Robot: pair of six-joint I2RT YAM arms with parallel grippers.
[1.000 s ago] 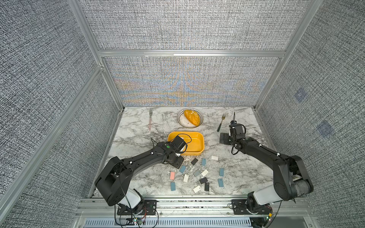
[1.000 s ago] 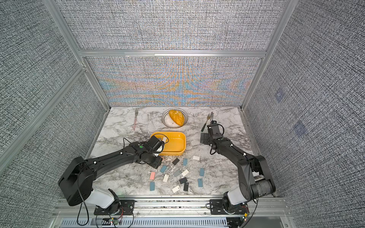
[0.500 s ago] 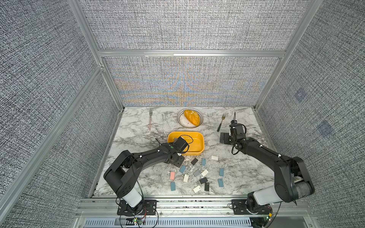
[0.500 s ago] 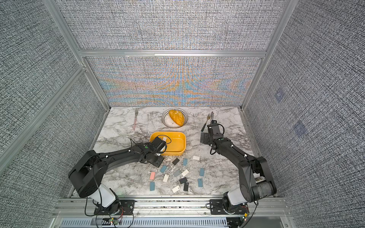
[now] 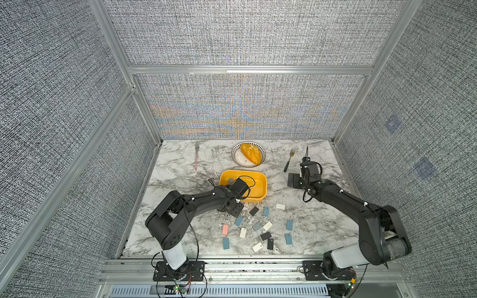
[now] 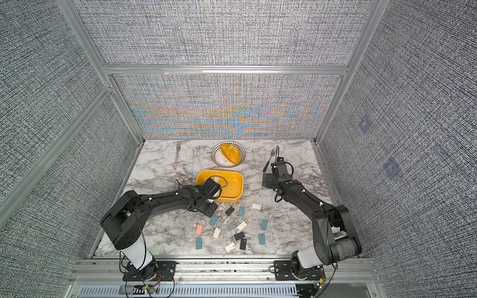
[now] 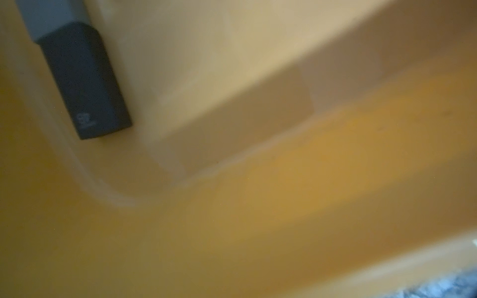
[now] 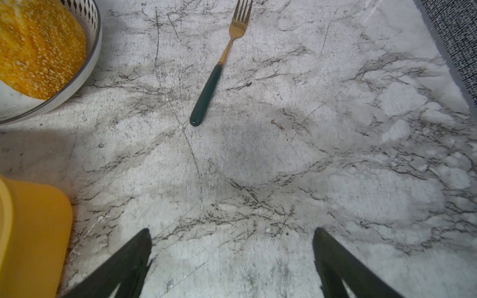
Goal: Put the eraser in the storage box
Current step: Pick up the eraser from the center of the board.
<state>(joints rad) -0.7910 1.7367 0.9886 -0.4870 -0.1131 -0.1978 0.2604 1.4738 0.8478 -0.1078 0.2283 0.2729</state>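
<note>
The storage box (image 5: 255, 187) is a shallow yellow tub at mid-table. Inside it, in the left wrist view, a dark eraser (image 7: 85, 85) with a grey sleeve lies by the wall. Several more erasers (image 5: 266, 211) are scattered on the marble in front of the box. My left gripper (image 5: 233, 207) sits low at the box's front-left corner; its fingers are hidden in every view. My right gripper (image 8: 232, 232) hangs open over bare marble to the right of the box, holding nothing.
A patterned white plate (image 5: 236, 154) with bread stands behind the box. A green-handled fork (image 8: 206, 95) lies ahead of the right gripper, and a pink-handled fork (image 5: 196, 157) lies at the back left. Frame walls enclose the table.
The left arm's shoulder and elbow have swung up and to the right, while its wrist stayed at the box's front-left corner. The right arm has not moved.
</note>
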